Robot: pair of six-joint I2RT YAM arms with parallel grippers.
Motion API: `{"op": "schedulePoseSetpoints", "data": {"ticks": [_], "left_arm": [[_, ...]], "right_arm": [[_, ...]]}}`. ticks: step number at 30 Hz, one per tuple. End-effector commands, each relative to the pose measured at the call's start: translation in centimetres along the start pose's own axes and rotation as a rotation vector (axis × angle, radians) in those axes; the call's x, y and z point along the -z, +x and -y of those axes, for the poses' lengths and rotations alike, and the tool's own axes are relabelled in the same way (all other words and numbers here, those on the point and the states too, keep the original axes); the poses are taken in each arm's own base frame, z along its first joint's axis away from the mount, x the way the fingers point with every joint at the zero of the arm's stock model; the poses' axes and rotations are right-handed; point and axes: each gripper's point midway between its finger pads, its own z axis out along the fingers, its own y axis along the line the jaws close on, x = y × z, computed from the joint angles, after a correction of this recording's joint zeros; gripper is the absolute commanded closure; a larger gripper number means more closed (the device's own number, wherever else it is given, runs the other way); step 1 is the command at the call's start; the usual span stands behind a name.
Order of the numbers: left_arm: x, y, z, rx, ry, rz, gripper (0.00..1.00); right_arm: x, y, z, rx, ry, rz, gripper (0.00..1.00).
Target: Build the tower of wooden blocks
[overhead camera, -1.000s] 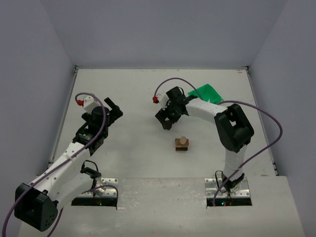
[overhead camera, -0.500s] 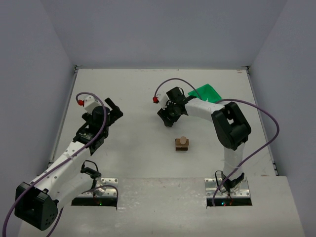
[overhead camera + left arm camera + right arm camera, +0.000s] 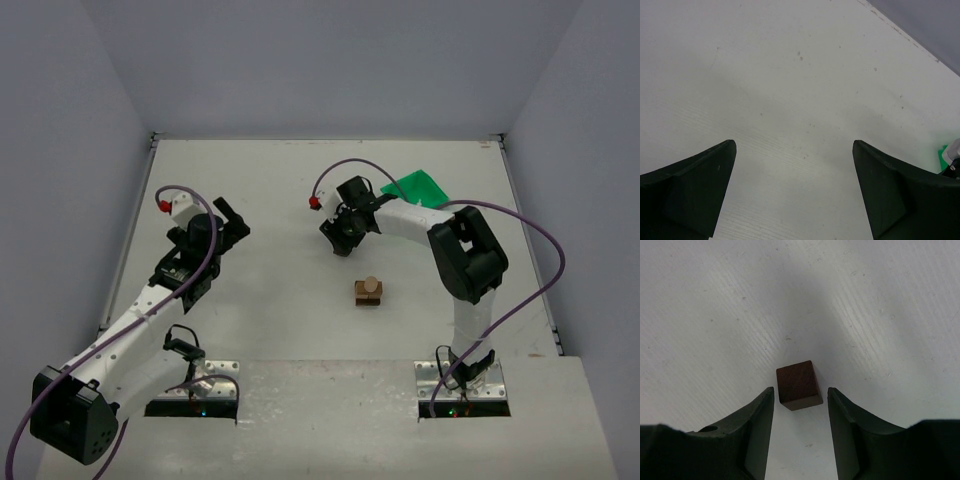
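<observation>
While left jaws gape wide, right jaws — arm stretched low — closely flank the dark cube.

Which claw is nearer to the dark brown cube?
Right. The right claw straddles the dark brown cube, a finger on each side; the left claw hangs far off across the table.
</observation>
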Motion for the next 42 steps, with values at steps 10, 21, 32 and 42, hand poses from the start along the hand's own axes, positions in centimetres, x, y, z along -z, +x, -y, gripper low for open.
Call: {"op": "schedulePoseSetpoints", "data": {"ticks": [10,21,32,42], "left_arm": [[0.6,-2.7,1.3,0.051,0.043,0.072,0.00],[0.8,-3.0,1.1,0.063,0.040,0.087,0.00],[0.8,-2.8,1.3,0.062,0.052,0.080,0.00],[0.8,-2.8,1.6,0.060,0.068,0.077,0.00]], "right_arm": [[0.2,-1.0,0.4,0.017,0.011,0.038,0.56],[0.4,-0.7,-0.1,0.039,-0.007,0.052,0.55],[0.7,-1.4,0.0,0.044,0.001,0.089,0.55],[0.7,-1.6,0.4,0.034,0.021,0.088,0.52]]}}
